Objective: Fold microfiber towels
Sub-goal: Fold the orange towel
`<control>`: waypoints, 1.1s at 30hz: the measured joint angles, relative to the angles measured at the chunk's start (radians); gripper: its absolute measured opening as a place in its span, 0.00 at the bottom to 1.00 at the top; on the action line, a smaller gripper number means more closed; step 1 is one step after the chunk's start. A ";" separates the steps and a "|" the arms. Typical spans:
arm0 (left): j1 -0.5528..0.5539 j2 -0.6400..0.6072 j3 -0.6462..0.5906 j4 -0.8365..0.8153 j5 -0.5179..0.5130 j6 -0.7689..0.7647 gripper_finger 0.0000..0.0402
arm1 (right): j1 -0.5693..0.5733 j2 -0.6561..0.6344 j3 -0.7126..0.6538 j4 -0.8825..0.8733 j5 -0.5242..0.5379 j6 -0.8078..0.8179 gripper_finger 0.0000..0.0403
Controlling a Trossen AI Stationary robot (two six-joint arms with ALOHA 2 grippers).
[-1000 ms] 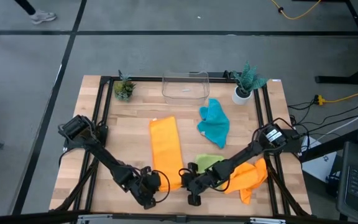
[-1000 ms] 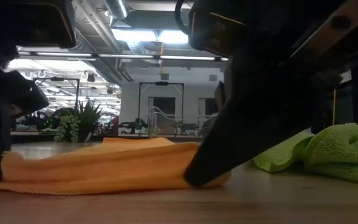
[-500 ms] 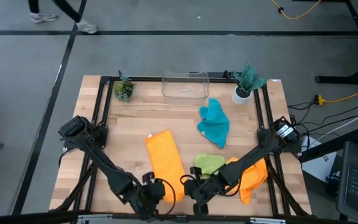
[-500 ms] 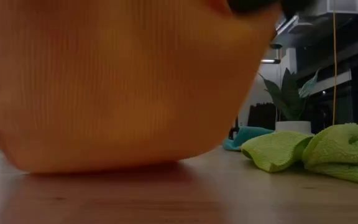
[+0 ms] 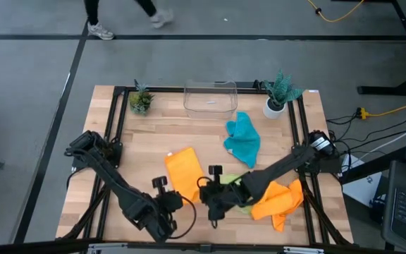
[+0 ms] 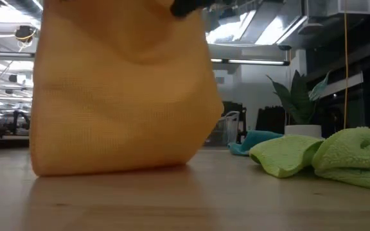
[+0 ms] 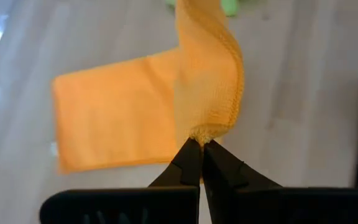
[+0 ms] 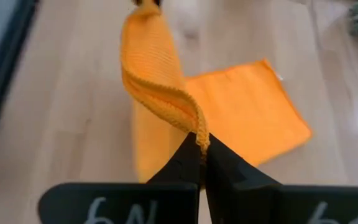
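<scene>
Overhead view evenly lit, soft short shadows under arms on table (image 5: 146,137). Low view dim, backlit by ceiling lamps (image 6: 249,29) with glare; near orange towel (image 6: 117,90) fills much of left half, soft, out of focus. Wrist views bright; towel edge sharp, table behind blurred. Person (image 5: 122,14) at top edge motion-smeared.

We had both arms stretched low toward the table's six o'clock edge. Our left gripper (image 5: 162,185) sat at about seven o'clock, its fingers (image 7: 191,163) pinched together on a corner of the orange towel (image 5: 184,172). Our right gripper (image 5: 210,185) sat at six o'clock beside it, fingers (image 8: 194,158) likewise pinched on the opposite corner.
</scene>
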 joint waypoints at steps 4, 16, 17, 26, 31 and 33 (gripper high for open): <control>0.021 0.000 0.000 -0.084 -0.023 0.000 0.00 | -0.051 0.001 -0.003 0.007 0.003 -0.063 0.01; 0.096 -0.001 -0.056 -0.198 -0.033 0.086 0.00 | -0.210 0.031 -0.002 0.057 -0.109 -0.219 0.01; 0.103 -0.001 -0.080 -0.184 -0.018 0.097 0.00 | -0.219 0.036 -0.002 0.060 -0.121 -0.227 0.01; 0.179 -0.086 -0.332 0.092 0.090 0.191 0.00 | -0.299 0.074 -0.002 0.066 -0.192 -0.246 0.01; 0.239 -0.146 -0.424 0.110 0.102 0.239 0.00 | -0.347 0.075 -0.062 0.138 -0.214 -0.254 0.01; 0.265 -0.153 -0.455 0.166 0.141 0.283 0.00 | -0.362 0.076 -0.084 0.138 -0.224 -0.256 0.01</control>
